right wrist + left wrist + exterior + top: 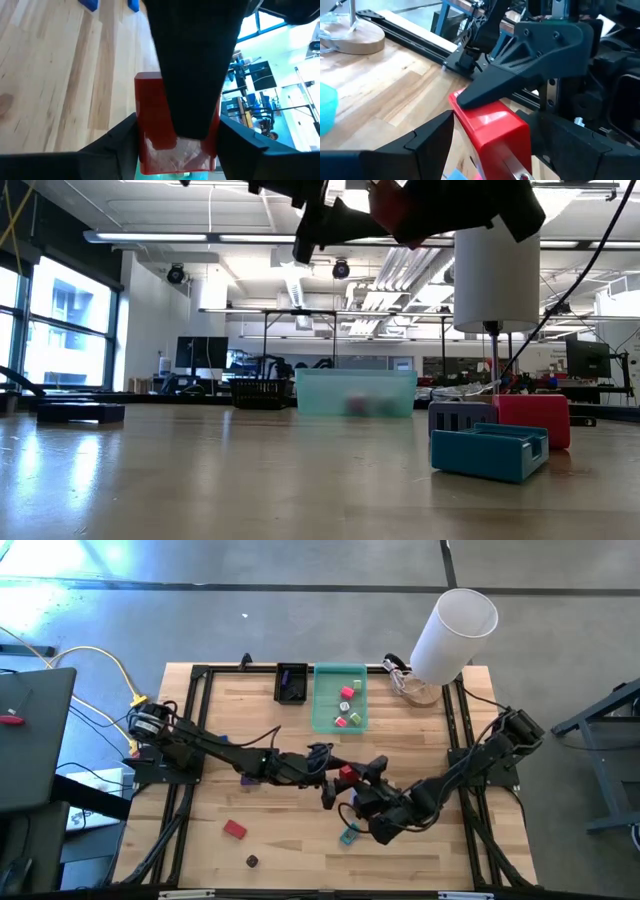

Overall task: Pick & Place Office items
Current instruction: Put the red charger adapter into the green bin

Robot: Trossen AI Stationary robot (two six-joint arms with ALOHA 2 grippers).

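Note:
Both grippers meet over the table's middle at one red block (347, 773), held up in the air (385, 210). My left gripper (333, 781) reaches in from the left and my right gripper (364, 780) from the right. Only the right one is shut on the block. Loose pieces lie flat on the table: a teal one (348, 835), a second red block (235, 829) and a small dark piece (252, 861). The green tray (322, 710) holds a few red, pink and green pieces. My left gripper (492, 137) has the red block (487, 125) between its two open fingers, one by each side face, coming level from the table's left. The block is lifted clear of the table. My right gripper (177, 137) pinches the same block's other two faces (150, 125). It comes from the table's right, crosswise to the left fingers; one of its fingers (520, 65) lies on the block's upper face.
The green tray and a small black tray (291, 682) stand at the far edge. The big white cylinder (455, 635) stands at the far right corner on a round wooden base (418, 690). Black frame rails (190, 740) run along both sides. Bare wood lies near the front edge.

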